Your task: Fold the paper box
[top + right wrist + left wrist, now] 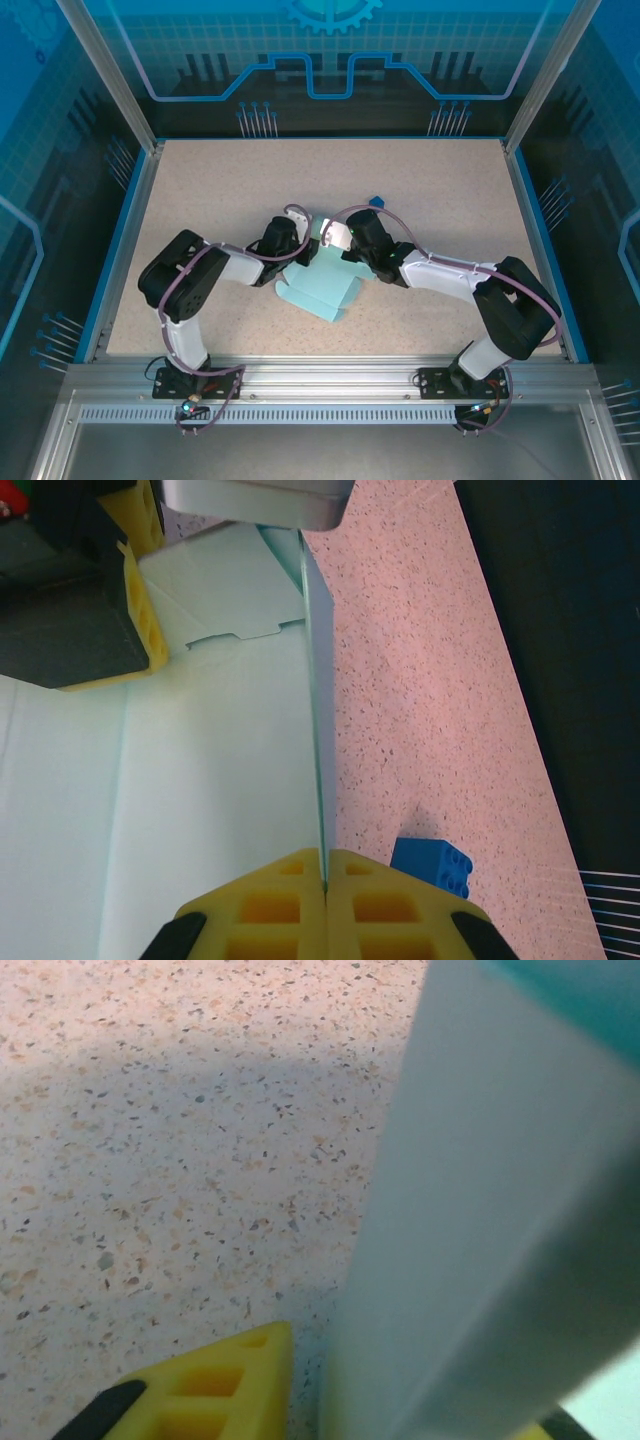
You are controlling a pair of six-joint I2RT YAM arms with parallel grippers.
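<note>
In the left wrist view the paper box (480, 1240) is blurred and is cut off by the right and bottom edges.

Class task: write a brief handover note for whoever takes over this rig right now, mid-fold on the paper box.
Right gripper: shut on an upright panel of the box, seen edge-on.
Left gripper: against another panel; grip unclear.
Box: middle of the table, between both grippers, partly lying flat.
Done: one panel raised.
Left: remaining folds, closing up.
</note>
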